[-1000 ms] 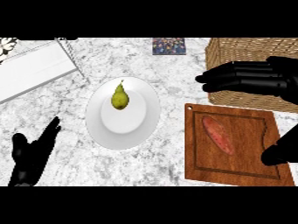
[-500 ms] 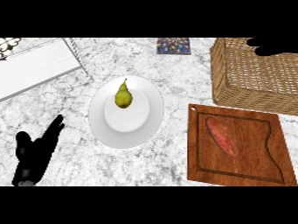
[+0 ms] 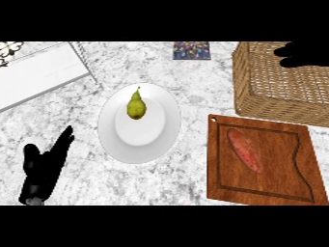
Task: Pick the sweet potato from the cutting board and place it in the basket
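Bright, even light; the plate (image 3: 140, 144) casts only a faint, soft shadow.

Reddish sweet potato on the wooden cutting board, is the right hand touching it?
Apart. The head view shows the black right hand up over the woven wicker basket, with bare board between it and the reddish sweet potato on the wooden cutting board.

Marble counter (image 3: 195, 87) bears plate (image 3: 120, 140), cutting board (image 3: 281, 169), basket (image 3: 281, 91).
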Tool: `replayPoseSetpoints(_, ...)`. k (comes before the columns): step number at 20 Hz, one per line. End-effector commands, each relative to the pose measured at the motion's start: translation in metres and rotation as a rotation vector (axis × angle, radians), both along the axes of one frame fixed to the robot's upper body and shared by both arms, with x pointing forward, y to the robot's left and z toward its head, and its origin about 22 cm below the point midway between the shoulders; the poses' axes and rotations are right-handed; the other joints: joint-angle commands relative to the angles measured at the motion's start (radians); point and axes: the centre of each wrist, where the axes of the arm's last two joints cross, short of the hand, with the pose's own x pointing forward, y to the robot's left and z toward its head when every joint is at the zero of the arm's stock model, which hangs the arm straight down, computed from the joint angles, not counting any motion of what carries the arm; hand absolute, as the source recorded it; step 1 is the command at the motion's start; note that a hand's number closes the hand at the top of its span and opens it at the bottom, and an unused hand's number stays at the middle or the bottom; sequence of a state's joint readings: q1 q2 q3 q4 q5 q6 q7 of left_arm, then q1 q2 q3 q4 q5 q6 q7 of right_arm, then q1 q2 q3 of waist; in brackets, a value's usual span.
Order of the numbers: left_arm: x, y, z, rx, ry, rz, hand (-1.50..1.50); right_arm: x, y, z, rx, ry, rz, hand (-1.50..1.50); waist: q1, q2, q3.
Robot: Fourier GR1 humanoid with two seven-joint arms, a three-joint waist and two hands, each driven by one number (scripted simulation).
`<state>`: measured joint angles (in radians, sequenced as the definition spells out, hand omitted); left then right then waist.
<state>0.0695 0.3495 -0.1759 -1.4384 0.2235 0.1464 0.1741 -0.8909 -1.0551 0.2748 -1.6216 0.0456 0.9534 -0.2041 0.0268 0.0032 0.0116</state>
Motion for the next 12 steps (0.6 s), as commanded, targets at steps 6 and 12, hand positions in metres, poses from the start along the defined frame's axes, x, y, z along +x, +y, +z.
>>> replayPoseSetpoints(6, -0.007, 0.002, -0.012, -0.01, 0.124, 0.016, 0.0, 0.021, 0.007, -0.055, 0.005, 0.148, 0.117, -1.5, -0.001, 0.006, -0.01)
replayPoseSetpoints(12, -0.027, 0.008, -0.026, -0.014, 0.156, 0.037, 0.0, 0.021, 0.021, -0.098, 0.036, 0.145, 0.126, -1.5, -0.007, 0.002, -0.011)
